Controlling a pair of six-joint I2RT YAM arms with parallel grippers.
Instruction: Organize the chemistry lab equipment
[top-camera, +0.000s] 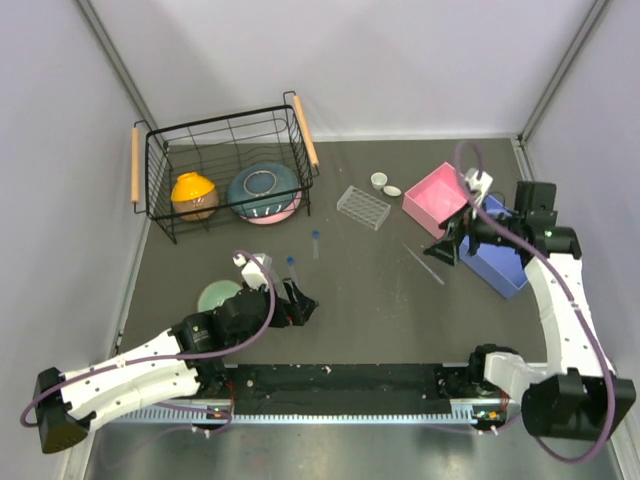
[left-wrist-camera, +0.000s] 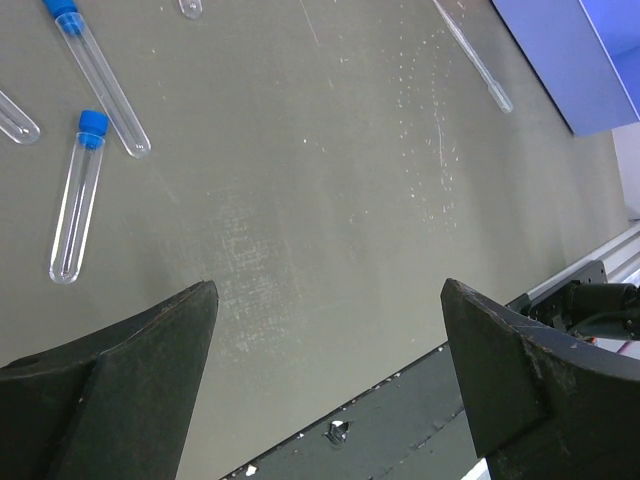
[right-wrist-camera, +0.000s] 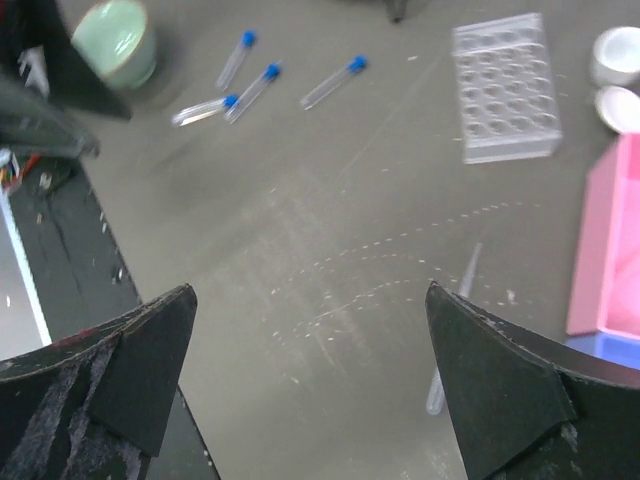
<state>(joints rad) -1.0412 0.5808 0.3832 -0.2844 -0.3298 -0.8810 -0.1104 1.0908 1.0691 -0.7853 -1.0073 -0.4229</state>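
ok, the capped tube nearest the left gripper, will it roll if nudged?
Probably, if pushed sideways: the tube is a round cylinder lying flat on the table. Its blue cap looks slightly wider than the body, so it may curve rather than roll straight. It looks empty and smooth-walled, so likely light and perhaps slick to pinch.

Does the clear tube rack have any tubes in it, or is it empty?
Empty. In the right wrist view the wells of the tube rack look bare, and the blue-capped tubes lie flat on the table.
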